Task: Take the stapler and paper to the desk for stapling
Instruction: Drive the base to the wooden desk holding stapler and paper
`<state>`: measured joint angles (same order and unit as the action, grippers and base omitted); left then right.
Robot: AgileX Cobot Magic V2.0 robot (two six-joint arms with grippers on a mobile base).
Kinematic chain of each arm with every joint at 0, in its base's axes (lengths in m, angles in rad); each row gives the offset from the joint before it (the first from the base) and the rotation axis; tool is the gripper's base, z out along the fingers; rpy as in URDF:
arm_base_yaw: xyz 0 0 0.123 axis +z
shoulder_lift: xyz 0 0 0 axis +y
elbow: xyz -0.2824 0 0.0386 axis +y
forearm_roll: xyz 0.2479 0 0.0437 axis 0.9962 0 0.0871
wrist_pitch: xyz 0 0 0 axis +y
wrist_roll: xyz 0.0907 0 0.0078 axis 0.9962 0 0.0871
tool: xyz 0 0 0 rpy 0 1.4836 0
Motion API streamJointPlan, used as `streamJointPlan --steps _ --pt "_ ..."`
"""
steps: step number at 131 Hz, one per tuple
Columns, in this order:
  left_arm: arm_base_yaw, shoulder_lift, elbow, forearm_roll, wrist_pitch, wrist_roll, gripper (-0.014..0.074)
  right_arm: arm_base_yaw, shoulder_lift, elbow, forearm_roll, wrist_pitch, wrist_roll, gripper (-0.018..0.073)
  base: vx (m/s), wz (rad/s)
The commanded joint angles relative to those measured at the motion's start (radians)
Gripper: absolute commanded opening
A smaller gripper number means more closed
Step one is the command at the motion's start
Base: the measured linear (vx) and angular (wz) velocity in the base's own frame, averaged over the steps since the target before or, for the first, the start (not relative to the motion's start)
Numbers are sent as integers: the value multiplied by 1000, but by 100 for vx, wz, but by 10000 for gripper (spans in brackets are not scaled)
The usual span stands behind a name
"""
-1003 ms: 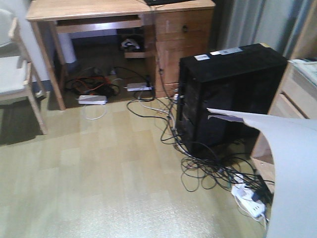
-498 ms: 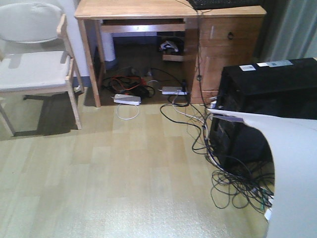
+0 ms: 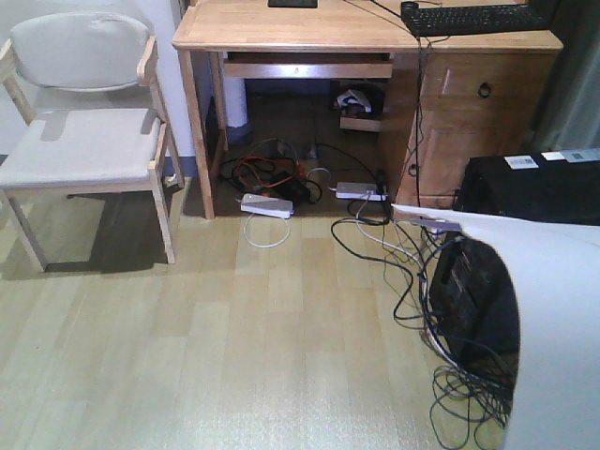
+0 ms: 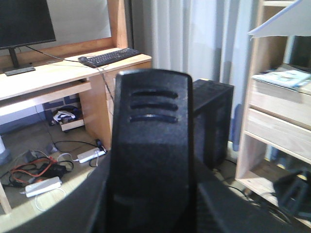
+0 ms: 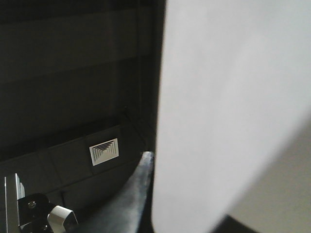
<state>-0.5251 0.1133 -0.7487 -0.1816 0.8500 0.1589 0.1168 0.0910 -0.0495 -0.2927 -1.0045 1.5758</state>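
The black stapler fills the middle of the left wrist view, standing upright with three slots near its top. My left gripper is shut on it, a grey finger showing on each side. The white paper curls up at the front view's lower right; the gripper holding it is out of that view. In the right wrist view the paper covers the right half and my right gripper is shut on its edge, with one finger showing. The light wood desk stands ahead, also visible as the desk at left.
A white-cushioned wooden chair stands left of the desk. Power strips and tangled cables lie on the floor under and before it. A black computer tower sits at right. A keyboard and monitor are on the desk. A wooden shelf unit stands right.
The front view has swung left and closer: desk, chair and computer tower slid rightward in frame, and the chair is now fully in view. The paper keeps its place at lower right.
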Motion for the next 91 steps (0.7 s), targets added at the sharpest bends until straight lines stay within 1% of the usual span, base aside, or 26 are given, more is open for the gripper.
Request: streamJointPlan --steps 1,91 --pt "-1 19 -25 -14 -115 0 -6 -7 14 -24 14 -35 -7 -6 32 3" --pt "-1 19 -25 -14 -115 0 -6 -7 14 -24 13 -35 -7 -6 39 -4"
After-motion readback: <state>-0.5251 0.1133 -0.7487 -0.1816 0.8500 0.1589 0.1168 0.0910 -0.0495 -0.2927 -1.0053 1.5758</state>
